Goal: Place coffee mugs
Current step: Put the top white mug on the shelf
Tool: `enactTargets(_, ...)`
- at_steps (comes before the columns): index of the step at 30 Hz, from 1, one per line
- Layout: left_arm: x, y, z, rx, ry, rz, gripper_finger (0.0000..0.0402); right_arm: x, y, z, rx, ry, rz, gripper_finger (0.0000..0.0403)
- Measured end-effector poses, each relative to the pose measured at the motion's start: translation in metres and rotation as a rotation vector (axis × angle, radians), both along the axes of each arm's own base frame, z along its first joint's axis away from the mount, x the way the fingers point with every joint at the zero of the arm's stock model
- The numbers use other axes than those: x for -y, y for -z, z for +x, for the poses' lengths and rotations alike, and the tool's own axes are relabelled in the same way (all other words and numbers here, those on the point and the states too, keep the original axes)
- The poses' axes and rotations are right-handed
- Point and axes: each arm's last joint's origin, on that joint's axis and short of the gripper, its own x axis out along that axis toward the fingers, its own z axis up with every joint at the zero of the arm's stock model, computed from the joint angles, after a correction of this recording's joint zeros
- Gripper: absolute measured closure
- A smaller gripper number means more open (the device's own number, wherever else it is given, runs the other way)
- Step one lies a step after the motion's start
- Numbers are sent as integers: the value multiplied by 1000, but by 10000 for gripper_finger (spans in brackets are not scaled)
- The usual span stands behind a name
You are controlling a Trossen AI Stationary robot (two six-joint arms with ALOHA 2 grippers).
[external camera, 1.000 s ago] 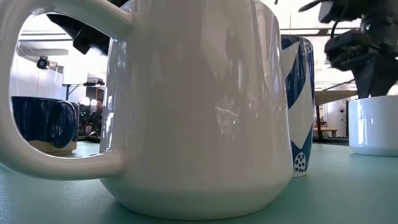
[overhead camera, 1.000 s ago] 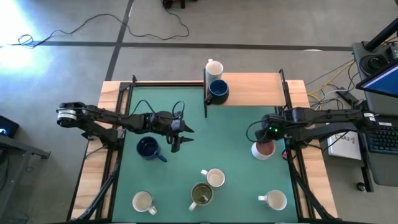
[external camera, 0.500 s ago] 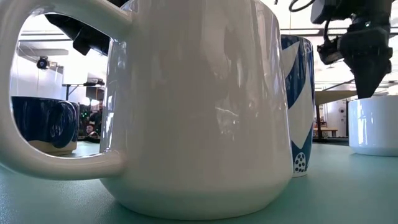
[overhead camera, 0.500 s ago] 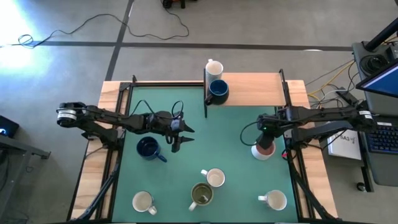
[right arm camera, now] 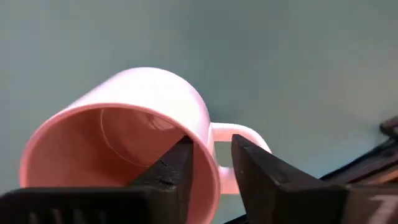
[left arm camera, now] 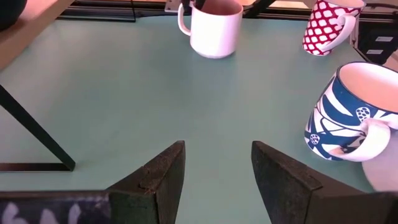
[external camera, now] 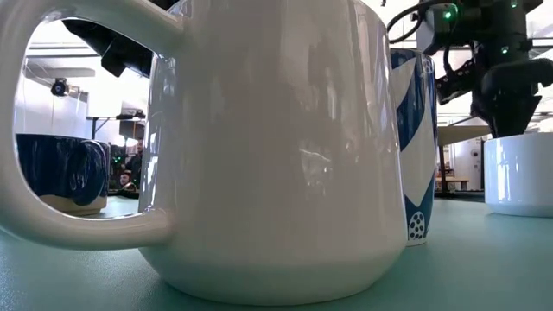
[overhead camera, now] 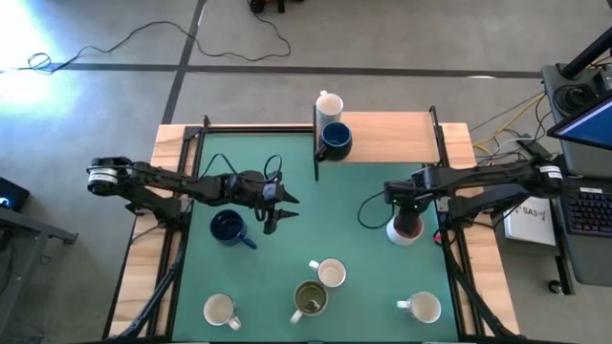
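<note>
Right gripper is straddling the rim of the pink-lined white mug near the table's right edge, fingers narrowing; glazed ceramic, rigid, slippery, breakable, is favouring this wall pinch.

White mug up close — tool (right) behind.

text: none legible | labels/brands: none legible | numbers/signs: none legible | checked: all four views
</note>
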Motion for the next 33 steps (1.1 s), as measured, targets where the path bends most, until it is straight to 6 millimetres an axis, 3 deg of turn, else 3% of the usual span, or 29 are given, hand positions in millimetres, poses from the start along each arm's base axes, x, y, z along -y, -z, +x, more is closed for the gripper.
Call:
enactTargets(7, 0, 0, 0, 0, 0, 0, 233, 0, 7, 10, -2, -187, 2, 385)
enactTargets(15, 0, 0, 0, 0, -1, 1, 233, 3, -1, 19, 59, -395, -63, 388)
enactTargets(20, 0, 0, 0, 0, 0, 1, 233, 5, -14, 29, 96, -673, -158, 389)
enactTargets(26, 1, 0, 0, -2, 3, 1, 233, 6, -8, 45, 108, -912, -190, 390)
enactTargets(33, 1, 0, 0, -2, 2, 2, 233, 7, 3, 60, 67, -938, -176, 388)
